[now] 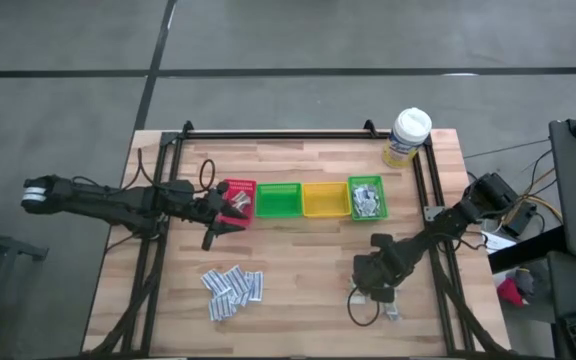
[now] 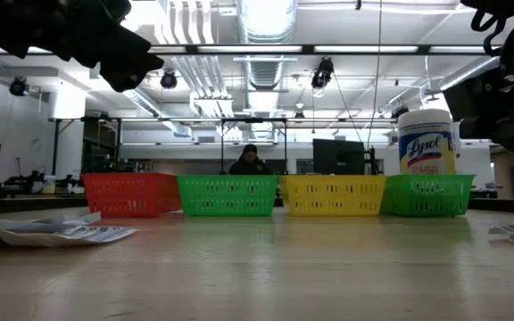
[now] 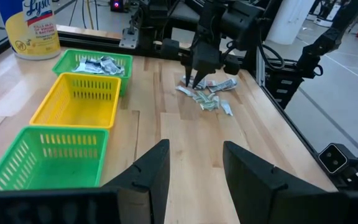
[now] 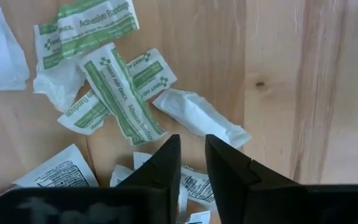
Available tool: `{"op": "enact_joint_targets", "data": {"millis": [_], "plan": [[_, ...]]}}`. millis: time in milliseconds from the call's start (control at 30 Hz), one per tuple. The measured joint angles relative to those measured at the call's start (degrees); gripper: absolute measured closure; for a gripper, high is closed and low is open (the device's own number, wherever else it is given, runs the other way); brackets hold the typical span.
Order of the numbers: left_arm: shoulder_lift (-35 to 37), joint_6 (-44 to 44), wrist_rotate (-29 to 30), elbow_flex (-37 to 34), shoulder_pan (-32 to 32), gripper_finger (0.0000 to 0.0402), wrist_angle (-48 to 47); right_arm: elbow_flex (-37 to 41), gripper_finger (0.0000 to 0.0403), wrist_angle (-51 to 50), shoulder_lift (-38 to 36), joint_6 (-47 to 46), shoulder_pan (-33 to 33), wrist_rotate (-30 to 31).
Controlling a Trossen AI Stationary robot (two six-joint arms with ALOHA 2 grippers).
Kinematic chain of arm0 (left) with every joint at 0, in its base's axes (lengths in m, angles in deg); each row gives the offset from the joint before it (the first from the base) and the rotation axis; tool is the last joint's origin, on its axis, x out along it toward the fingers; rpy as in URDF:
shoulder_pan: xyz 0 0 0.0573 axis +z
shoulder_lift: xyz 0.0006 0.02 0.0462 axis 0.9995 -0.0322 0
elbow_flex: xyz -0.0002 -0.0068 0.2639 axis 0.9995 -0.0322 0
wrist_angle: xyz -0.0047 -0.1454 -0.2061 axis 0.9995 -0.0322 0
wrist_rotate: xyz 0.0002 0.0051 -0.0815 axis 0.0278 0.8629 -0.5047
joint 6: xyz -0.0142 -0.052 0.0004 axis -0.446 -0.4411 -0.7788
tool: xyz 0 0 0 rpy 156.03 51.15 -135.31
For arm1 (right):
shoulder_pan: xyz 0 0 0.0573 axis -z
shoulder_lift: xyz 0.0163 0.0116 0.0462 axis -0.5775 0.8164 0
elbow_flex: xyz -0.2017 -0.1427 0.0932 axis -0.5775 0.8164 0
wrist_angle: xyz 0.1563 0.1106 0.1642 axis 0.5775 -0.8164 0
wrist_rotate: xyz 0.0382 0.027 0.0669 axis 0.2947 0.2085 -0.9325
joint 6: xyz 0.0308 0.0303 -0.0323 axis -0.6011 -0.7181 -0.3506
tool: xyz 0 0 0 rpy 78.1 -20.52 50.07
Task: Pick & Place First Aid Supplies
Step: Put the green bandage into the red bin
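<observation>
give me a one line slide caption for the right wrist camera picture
Right gripper, fingers slightly apart, poised over a loose pile of green-printed adhesive bandage sachets on the wooden table.

Looks like a robotics lab or workshop: exposed ceiling ducts (image 2: 266, 67) along the top of the low view, monitor (image 2: 337, 156) and seated person (image 2: 250, 160) at centre.
</observation>
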State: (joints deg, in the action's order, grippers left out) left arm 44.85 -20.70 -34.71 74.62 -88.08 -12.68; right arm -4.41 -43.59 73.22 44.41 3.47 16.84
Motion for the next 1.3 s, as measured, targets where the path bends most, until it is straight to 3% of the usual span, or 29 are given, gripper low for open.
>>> {"op": "enact_joint_targets", "data": {"millis": [200,367,700,1300], "plan": [[0.00,-0.02,0.00,0.00,0.00,0.0259,0.00,0.00,0.0292,0.02,0.00,0.02,0.09,0.00],[0.00,-0.02,0.00,0.00,0.00,0.0259,0.00,0.11,0.0286,0.11,0.10,0.05,0.75,0.05],[0.00,-0.06,0.00,0.00,0.00,0.0259,-0.02,-0.13,0.0318,-0.03,5.03,0.44,2.43,-0.50],[-0.02,0.58,0.00,0.00,0.00,0.0259,-0.01,-1.29,0.0382,-6.52,4.09,-2.91,2.51,0.17]]}}
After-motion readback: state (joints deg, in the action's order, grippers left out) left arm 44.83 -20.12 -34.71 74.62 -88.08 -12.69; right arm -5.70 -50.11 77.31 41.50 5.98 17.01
